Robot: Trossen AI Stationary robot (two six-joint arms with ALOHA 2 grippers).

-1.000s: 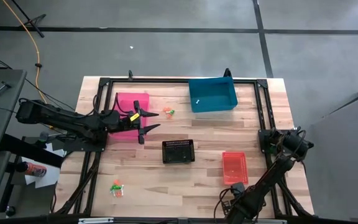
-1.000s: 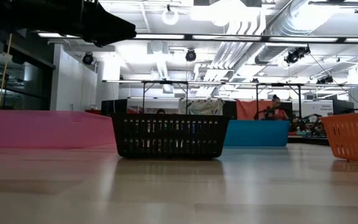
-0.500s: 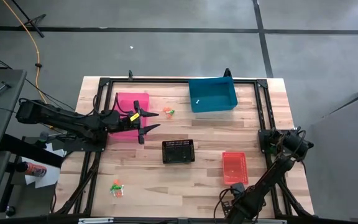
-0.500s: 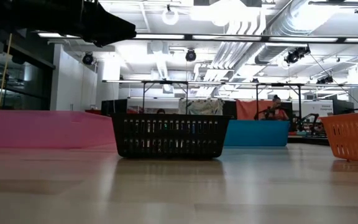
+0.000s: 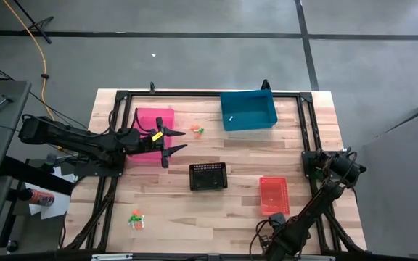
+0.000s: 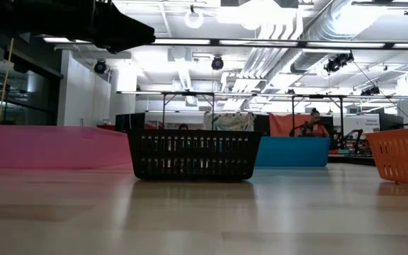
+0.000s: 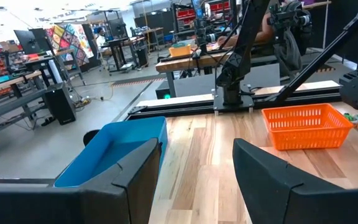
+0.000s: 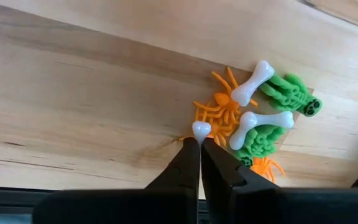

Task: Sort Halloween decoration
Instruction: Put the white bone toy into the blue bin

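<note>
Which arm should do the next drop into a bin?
Right. Its tool is shut on a white bone at the trinket pile, ready to carry. The left tool hangs open and empty by the pink bin.

Robotics lab, exposed ceiling ducts (image 6: 289,35), workbenches (image 7: 27,87), other robot rigs (image 7: 238,56)

Grey concrete floor (image 5: 194,43) crossed by dark seams; overhead, white ceiling ducts (image 6: 289,28) and strip lights; beyond, cluttered workbenches (image 7: 17,93).
</note>
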